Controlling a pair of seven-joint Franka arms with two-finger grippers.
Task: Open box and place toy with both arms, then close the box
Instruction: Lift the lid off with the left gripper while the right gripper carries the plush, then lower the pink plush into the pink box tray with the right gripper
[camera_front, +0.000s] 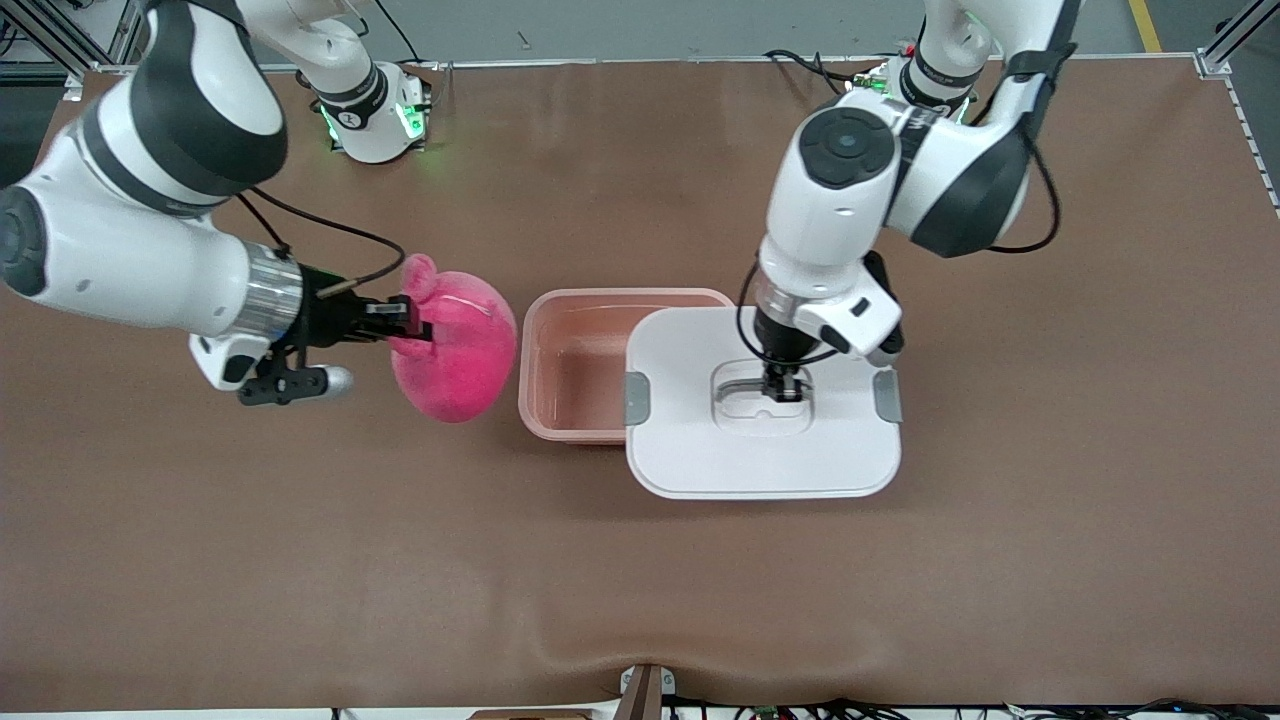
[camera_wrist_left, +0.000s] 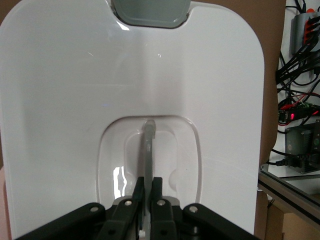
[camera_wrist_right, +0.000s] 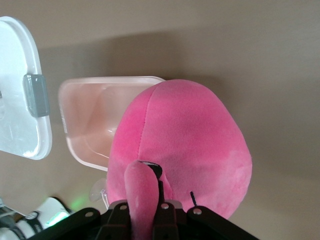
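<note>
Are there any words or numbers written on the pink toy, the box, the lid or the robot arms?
None can be read.
Toy: plain pink plush, no label in sight.
Box: plain pink tub, no writing.
Lid: plain white, with grey clips and no print.
Right arm's base: a small dark round mark, too small to read.
Gear past the table edge in the left wrist view: only wires and small lights, nothing legible.

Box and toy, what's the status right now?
Left gripper shut on lid handle, lid held partly off box. Right gripper shut on toy, beside box. Nothing in the way.
</note>
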